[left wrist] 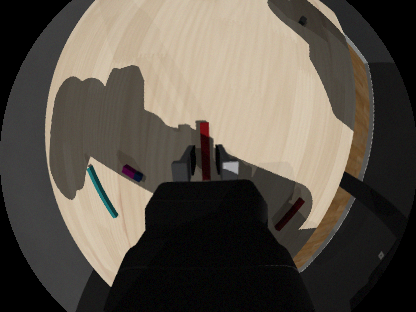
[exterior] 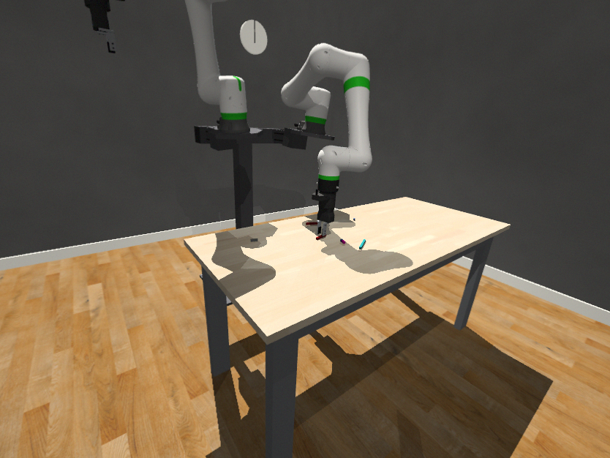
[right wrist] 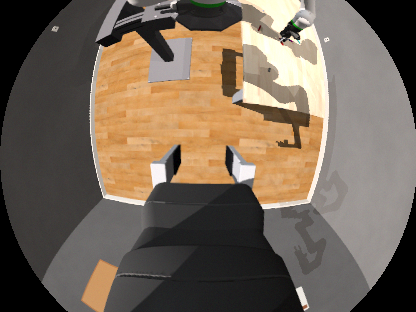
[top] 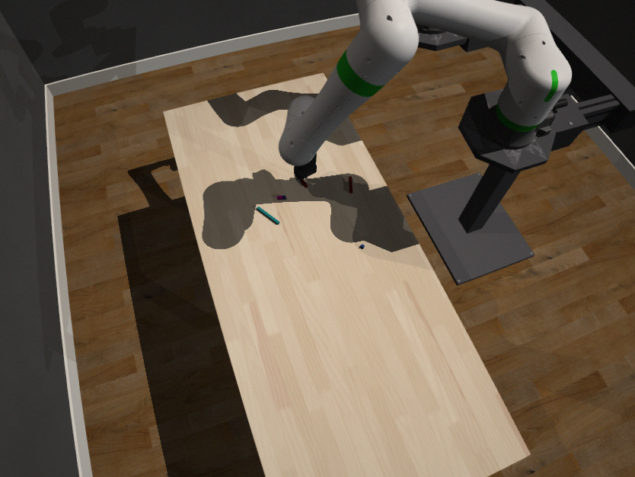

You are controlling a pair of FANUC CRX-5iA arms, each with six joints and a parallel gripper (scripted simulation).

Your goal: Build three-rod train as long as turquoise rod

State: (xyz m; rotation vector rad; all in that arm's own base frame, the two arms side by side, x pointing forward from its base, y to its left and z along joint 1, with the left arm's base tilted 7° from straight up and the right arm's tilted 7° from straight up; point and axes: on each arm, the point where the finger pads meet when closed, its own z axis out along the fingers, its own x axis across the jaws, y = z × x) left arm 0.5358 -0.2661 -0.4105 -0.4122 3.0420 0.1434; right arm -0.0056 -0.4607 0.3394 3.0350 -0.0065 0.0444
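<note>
Magenta rod (top: pixel 280 196) (exterior: pixel 341 240) (left wrist: pixel 131 171) and a small blue rod (left wrist: pixel 138 176) lie flat end to end, apparently touching. A red rod (exterior: pixel 319 237) (left wrist: pixel 204 132) lies flat apart from them. My left gripper (exterior: pixel 322 230) (left wrist: pixel 205 154) is partly open low over the table, its fingers on either side of the red rod with gaps showing. The turquoise rod (top: pixel 268 216) (exterior: pixel 362 243) (left wrist: pixel 102 192) lies beyond the magenta rod. My right gripper (right wrist: pixel 203 154) (exterior: pixel 111 44) is open and empty, high up away from the table.
A second, dark red rod (top: pixel 350 184) (exterior: pixel 311 223) (left wrist: pixel 289 214) lies toward the robot stand. Another blue rod (top: pixel 361 246) (exterior: pixel 354 219) lies near the same side. A grey rod (exterior: pixel 253 239) (left wrist: pixel 302 20) lies in shadow. The arm's shadow covers part of the table (top: pixel 328 318).
</note>
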